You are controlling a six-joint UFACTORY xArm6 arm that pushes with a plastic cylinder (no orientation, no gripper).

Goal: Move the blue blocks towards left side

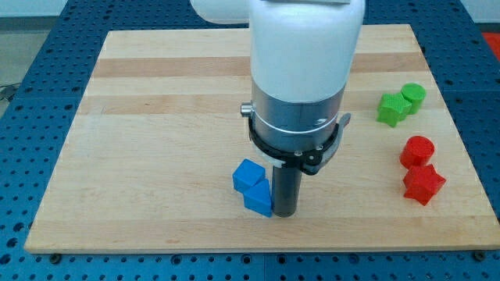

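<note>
Two blue blocks sit together near the view's bottom centre of the wooden board [156, 117]: a blue cube [248, 175] and, touching it just below and to the right, a second blue block [258, 198]. My tip [283, 213] is at the end of the dark rod, right against the lower blue block's right side. The arm's white and silver body hides the board behind the rod.
At the view's right are a green star-shaped block [391, 108] touching a green cylinder [414, 96], and below them a red cylinder [417, 150] above a red star-shaped block [423, 184]. The board's bottom edge lies close below the blue blocks.
</note>
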